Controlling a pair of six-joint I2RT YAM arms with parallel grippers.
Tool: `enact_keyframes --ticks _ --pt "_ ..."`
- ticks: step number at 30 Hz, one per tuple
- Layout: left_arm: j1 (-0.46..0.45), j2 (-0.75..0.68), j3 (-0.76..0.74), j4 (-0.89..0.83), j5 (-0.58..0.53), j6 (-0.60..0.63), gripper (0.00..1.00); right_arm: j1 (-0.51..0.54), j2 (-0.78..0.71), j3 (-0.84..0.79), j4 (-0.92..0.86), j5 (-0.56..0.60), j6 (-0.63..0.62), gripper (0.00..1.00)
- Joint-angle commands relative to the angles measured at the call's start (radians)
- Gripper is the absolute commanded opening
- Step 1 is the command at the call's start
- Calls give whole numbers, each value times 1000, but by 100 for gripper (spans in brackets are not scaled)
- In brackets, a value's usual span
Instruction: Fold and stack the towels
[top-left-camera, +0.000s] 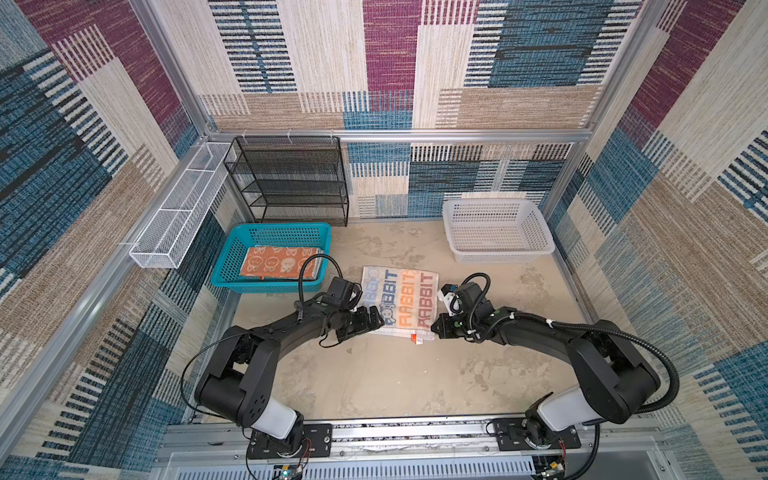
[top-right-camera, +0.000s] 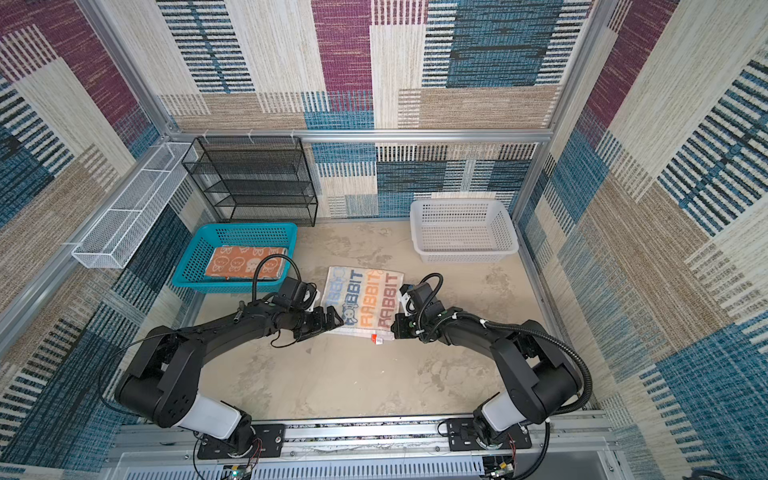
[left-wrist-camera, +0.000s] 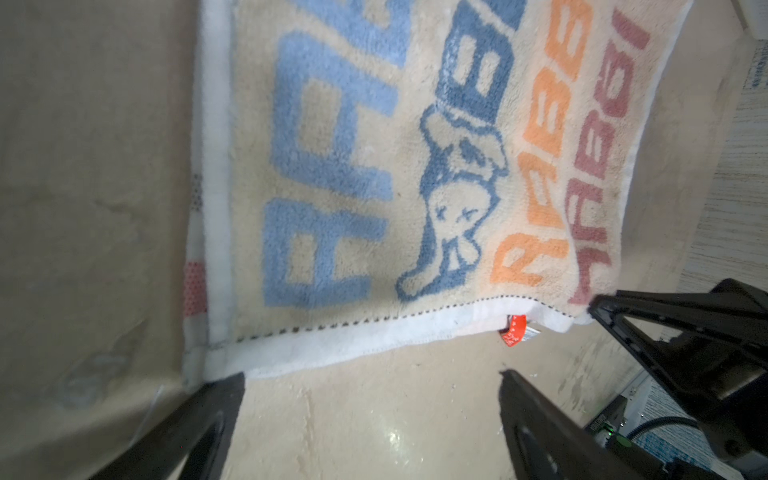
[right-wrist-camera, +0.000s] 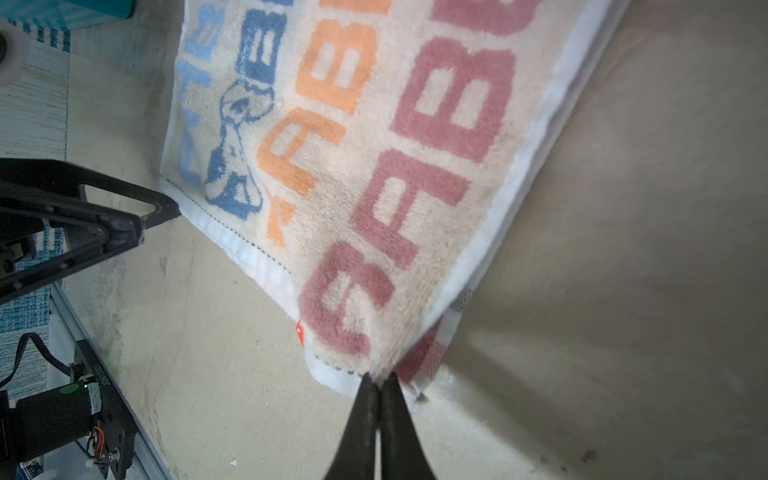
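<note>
The whitish towel with "RABBIT" lettering (top-left-camera: 401, 301) (top-right-camera: 365, 299) lies folded on the table's middle in both top views. My right gripper (right-wrist-camera: 379, 376) is shut on its near right corner, which puckers up between the fingers; in a top view this gripper (top-left-camera: 434, 326) sits at that corner. My left gripper (left-wrist-camera: 374, 378) stands open just off the towel's near left corner (left-wrist-camera: 216, 357), with only bare table between its fingers; it also shows in a top view (top-left-camera: 374, 322). An orange towel with white rabbit faces (top-left-camera: 278, 262) lies folded in the teal basket (top-left-camera: 282, 226).
A white plastic basket (top-left-camera: 498, 253) stands at the back right. A black mesh rack (top-left-camera: 291, 178) stands against the back wall, and a white wire tray (top-left-camera: 178, 208) hangs on the left wall. A red tag (left-wrist-camera: 517, 330) sticks out of the towel's near edge.
</note>
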Motion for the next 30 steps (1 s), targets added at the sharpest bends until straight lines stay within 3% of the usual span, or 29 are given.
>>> enact_keyframes --ticks 1,8,10,19,24,30 --pt "1 -8 5 -24 -21 1 99 5 11 -11 45 -13 17 8" --pt "1 -41 30 -69 -65 31 90 5 49 -35 64 7 21 13" --pt "3 -41 44 -83 -69 40 87 5 56 -41 74 2 25 19" --pt "3 -36 86 -104 -89 52 84 5 -22 -1 1 27 7 63" --pt "1 -10 135 -45 -17 3 84 -28 -57 131 -73 77 -26 99" --pt "-6 26 107 80 37 -64 92 -147 122 321 2 -74 -35 99"
